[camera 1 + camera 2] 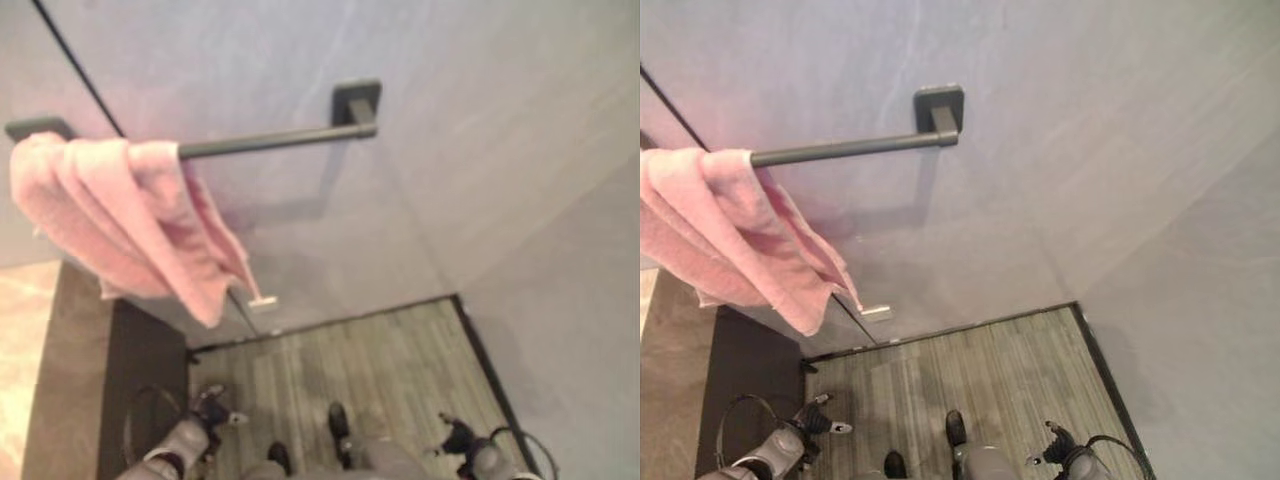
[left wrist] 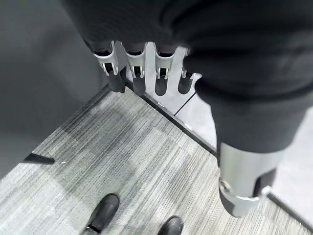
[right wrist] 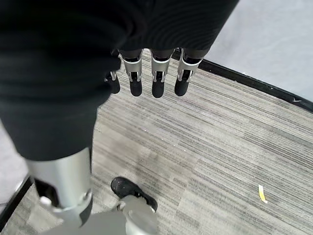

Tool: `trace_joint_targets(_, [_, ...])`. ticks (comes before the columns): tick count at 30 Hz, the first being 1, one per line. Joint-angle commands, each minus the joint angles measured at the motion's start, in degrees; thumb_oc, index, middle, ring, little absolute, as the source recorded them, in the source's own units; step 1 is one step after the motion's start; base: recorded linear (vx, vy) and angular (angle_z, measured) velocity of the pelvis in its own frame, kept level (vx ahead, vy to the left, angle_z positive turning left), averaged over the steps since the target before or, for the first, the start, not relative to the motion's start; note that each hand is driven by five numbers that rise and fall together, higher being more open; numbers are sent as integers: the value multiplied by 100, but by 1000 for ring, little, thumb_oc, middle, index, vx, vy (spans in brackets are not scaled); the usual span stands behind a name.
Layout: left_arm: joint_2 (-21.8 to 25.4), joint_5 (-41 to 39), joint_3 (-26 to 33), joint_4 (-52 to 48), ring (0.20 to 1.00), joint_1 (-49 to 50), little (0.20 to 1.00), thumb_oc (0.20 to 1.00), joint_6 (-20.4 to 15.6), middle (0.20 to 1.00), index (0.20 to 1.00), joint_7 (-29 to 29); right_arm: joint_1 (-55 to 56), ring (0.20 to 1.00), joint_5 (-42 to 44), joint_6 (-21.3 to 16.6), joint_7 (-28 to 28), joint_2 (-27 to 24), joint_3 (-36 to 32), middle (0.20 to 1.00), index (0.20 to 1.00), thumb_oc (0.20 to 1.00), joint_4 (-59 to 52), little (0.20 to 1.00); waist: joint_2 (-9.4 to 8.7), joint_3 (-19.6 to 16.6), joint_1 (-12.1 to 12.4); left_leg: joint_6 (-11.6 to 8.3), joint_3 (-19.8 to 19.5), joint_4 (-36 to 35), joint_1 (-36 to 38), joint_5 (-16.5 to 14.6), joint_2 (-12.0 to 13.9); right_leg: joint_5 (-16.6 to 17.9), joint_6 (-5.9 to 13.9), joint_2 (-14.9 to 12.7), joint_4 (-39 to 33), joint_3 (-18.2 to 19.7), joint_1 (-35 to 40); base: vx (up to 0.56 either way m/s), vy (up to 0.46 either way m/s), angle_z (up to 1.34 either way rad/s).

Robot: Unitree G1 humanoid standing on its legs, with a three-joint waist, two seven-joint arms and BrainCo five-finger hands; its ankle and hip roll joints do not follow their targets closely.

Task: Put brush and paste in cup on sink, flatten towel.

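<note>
I have both hands hanging low over the grey striped floor, left hand and right hand with fingers relaxed and holding nothing, while far above them the pink towel hangs bunched at the left end of the dark wall rail.

Count on inspection: one bunched pink terry towel, draped over the left end of one dark metal wall-mounted towel bar. Two square dark brackets are visible on that bar (the left one is partly covered by the cloth). One small yellow scrap lies on the grey striped floor. Two robot hands: left hand, right hand.
</note>
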Motion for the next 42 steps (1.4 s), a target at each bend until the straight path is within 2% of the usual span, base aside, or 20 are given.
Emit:
trace_joint_targets(1, [118,-291,79,-140,1000,-183,1000,1000,-91,1000,1000,32,-53,1000,289,-28,-3,-241,-44,1000,1000,1000,133,1000,-79,166,35,-112,-677,548,-48,540,-208,-625,545,-26,647,245,-76,85,41,5])
trace_joint_targets(2, [108,-296,63,-153,1000,-194,1000,1000,-91,1000,1000,39,2,1000,316,-9,-30,-287,-137,1000,1000,1000,189,1000,-97,164,15,-94,-563,338,-211,491,-67,-691,595,-186,629,197,-2,150,153,33])
trace_joint_targets(3, [61,-289,32,-153,1000,-248,1000,1000,-95,1000,1000,67,67,1000,431,23,-85,-387,-365,1000,1000,1000,277,1000,-112,185,56,-143,-391,-17,-903,866,271,-714,652,-427,564,84,141,127,139,64])
trace_joint_targets(4, [57,-290,26,-151,1000,-250,1000,1000,-95,1000,1000,68,71,1000,431,22,-84,-390,-370,1000,1000,1000,276,1000,-112,181,38,-142,-412,-22,-905,867,258,-730,654,-439,567,63,145,151,136,94])
trace_joint_targets(5, [53,-302,21,-130,1000,-254,1000,1000,-98,1000,1000,79,67,1000,508,18,-105,-405,-435,1000,1000,1000,286,1000,-102,189,72,-170,-507,-183,-1065,1033,339,-744,665,-482,569,48,190,132,103,109])
trace_joint_targets(6, [54,-293,43,-91,1000,-226,1000,1000,-101,1000,1000,96,52,1000,555,16,-85,-415,-441,1000,1000,1000,303,1000,-86,214,122,-165,-678,-282,-1146,1143,337,-768,653,-496,589,58,265,169,166,68])
trace_joint_targets(8, [67,-340,127,-24,1000,-105,1000,1000,-102,1000,1000,16,-14,1000,735,17,147,-365,-466,1000,1000,1000,404,1000,-79,197,164,-129,-919,-163,-931,905,242,-801,675,-498,617,308,365,153,236,-35])
trace_joint_targets(9, [52,-264,136,46,1000,12,1000,1000,-80,1000,1000,-75,28,1000,709,46,248,-267,-425,1000,1000,1000,540,1000,-59,47,231,-90,-949,-239,-848,856,117,-765,740,-618,502,424,396,111,205,-101])
trace_joint_targets(12, [51,-260,159,46,1000,64,1000,1000,-79,1000,1000,-95,27,1000,636,55,237,-230,-386,1000,1000,1000,544,1000,-65,-28,286,-60,-912,-273,-804,817,57,-714,788,-715,374,485,433,57,171,-57])
trace_joint_targets(13, [56,-320,225,41,1000,106,1000,1000,-76,1000,1000,-68,-62,1000,641,50,176,-110,-350,1000,1000,1000,439,1000,-101,-105,347,-4,-746,-384,-715,786,-19,-606,877,-844,199,596,438,12,180,-15])
trace_joint_targets(16, [71,-496,374,74,1000,93,1000,1000,-67,1000,1000,24,-137,1000,798,1,164,105,-310,1000,1000,1000,229,1000,-173,-161,393,51,-565,-588,-573,824,-76,-491,978,-958,87,688,398,-4,159,-44])
trace_joint_targets(24, [-54,-527,239,-132,1000,93,1000,1000,-162,1000,1000,126,-116,1000,806,-63,54,295,-156,1000,1000,1000,57,1000,-199,-182,447,44,-569,-716,-445,831,-102,-406,1007,-1023,-91,534,465,-1,42,1])
trace_joint_targets(30, [-277,-493,28,-62,1000,100,1000,1000,-129,1000,1000,9,-148,1000,625,7,-29,301,-88,1000,1000,1000,268,1000,-180,-216,481,-51,-584,-716,-373,830,-42,-304,986,-1031,-335,392,606,6,-24,11])
trace_joint_targets(39, [-387,83,-728,-364,1000,-108,1000,1000,-171,1000,1000,-147,-287,1000,378,64,-63,298,168,1000,1000,1000,225,1000,-89,-288,431,-156,-567,-716,-232,834,56,-233,956,-989,-527,289,817,11,-38,1])
trace_joint_targets(42, [-468,-43,-809,-508,1000,-161,1000,1000,-151,1000,1000,-329,-371,1000,398,84,-30,267,184,1000,1000,1000,240,1000,-28,-271,440,-180,-591,-716,-261,876,98,-231,942,-963,-502,270,795,-10,-8,0])
